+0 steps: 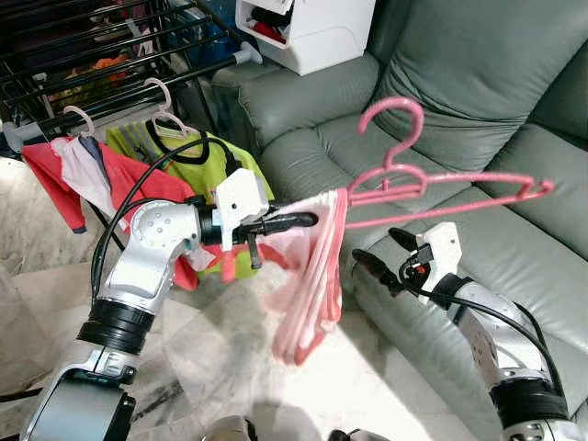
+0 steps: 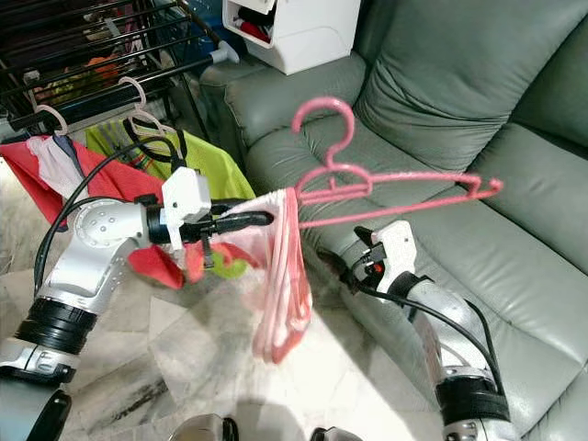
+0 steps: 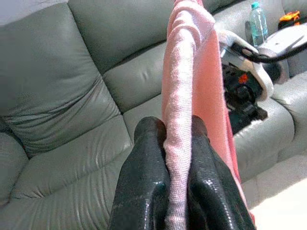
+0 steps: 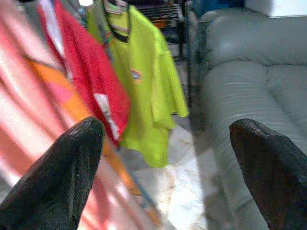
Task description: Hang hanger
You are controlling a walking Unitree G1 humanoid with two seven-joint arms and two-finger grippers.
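Left gripper (image 1: pixel 308 220) clamps pink cloth (image 1: pixel 312 285) draped on pink hanger (image 1: pixel 432 184); right gripper (image 1: pixel 377 253), fingers apart, waits near sofa (image 1: pixel 459 83). No readable writing.

2 head eyes looking down, sharing sofa (image 1: pixel 478 101), wrist views close

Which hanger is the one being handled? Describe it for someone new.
In front of the grey sofa, the left pincer is shut on a pink garment. The pink hanger carries it in mid-air, tilted, unlike the hangers hooked on the black drying rack.
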